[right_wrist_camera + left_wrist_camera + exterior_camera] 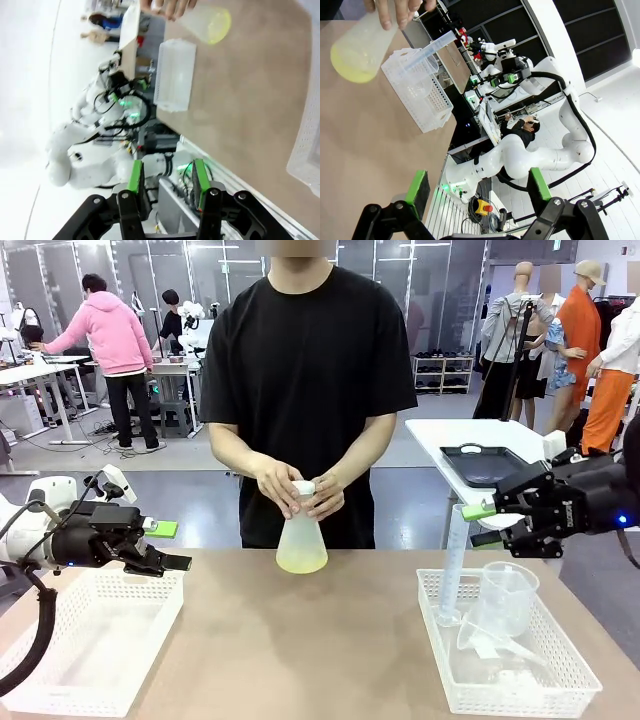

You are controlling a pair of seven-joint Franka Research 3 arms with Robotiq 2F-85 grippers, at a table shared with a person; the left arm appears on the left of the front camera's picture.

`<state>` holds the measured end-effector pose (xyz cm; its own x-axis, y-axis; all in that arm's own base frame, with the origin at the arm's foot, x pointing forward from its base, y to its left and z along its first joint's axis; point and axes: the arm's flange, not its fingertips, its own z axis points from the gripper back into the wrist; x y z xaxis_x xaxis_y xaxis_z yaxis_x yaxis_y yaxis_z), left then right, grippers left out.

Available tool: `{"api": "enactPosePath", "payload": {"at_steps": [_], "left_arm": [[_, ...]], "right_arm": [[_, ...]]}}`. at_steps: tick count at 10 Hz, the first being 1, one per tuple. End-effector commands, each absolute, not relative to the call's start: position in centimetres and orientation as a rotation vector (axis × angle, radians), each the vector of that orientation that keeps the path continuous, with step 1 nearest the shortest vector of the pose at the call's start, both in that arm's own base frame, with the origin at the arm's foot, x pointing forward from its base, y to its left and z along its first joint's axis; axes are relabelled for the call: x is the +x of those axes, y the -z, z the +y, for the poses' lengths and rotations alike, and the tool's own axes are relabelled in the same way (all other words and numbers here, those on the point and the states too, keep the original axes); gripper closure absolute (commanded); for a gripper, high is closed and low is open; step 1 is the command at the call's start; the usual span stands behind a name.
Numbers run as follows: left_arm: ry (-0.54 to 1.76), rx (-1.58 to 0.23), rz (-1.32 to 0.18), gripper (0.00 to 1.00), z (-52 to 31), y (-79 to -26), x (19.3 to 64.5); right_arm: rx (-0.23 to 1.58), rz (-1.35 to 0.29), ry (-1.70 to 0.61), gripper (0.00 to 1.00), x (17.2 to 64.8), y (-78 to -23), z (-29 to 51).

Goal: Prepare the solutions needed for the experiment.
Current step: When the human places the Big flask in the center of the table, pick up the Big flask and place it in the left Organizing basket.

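We judge the preparation to be at an early-to-middle stage: a small amount of pale yellow, clear solution (301, 561) sits in the bottom of the frosted whitish conical flask (301, 538), which is held above the brown tabletop (330, 650) at the middle of its far edge. The person in the black shirt holds the flask's narrow neck with both hands (300, 490), so that vessel is in the person's care and not in ours. Our left pincer (170, 546) hangs spread wide, with nothing between its green pads, just above the far corner of the white perforated plastic basket (60, 685) on our left. Our right pincer (481, 525) hovers over the far end of the other white perforated basket (565, 680) with its fingers partly apart and nothing between them, close to the top of the tall clear graduated cylinder (454, 575) that stands in that basket beside the clear beaker (507, 592). With both measuring vessels in their basket and neither pincer gripping anything, we take it that further measuring and mixing are not yet done. We can read no brand, label or writing anywhere except ROBOTIQ on our right pincer; any marks on the cylinder or the beaker are too small to make out.
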<state>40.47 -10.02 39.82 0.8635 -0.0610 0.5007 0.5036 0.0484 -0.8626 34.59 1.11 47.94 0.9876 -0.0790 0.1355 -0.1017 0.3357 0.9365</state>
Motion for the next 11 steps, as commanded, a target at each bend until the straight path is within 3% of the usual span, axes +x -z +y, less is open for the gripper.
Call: {"api": "enactPosePath", "payload": {"at_steps": [1,5,6,7,8,9,11], "left_arm": [[0.463,-1.472,-0.365,0.0,-9.9,-40.0,40.3],[0.463,-1.472,-0.365,0.0,-9.9,-40.0,40.3],[0.463,-1.472,-0.365,0.0,-9.9,-40.0,40.3],[0.463,-1.472,-0.365,0.0,-9.9,-40.0,40.3],[0.463,-1.472,-0.365,0.0,-9.9,-40.0,40.3],[0.463,-1.472,-0.365,0.0,-9.9,-40.0,40.3],[0.463,-1.472,-0.365,0.0,-9.9,-40.0,40.3]], "right_arm": [[1.299,-0.114,-0.031,0.5,36.7,-46.9,-0.4],[1.399,-0.115,-0.043,0.5,37.4,-45.5,-0.6],[1.415,-0.13,-0.045,0.3,37.4,-45.3,-0.7],[1.413,-0.136,-0.039,0.3,37.4,-45.2,-0.6],[1.416,-0.134,-0.03,0.1,37.4,-45.0,-0.5],[1.414,-0.138,-0.03,0.26,37.4,-44.9,-0.4],[1.432,-0.111,-0.014,0.26,37.7,-44.6,-0.2]]}}
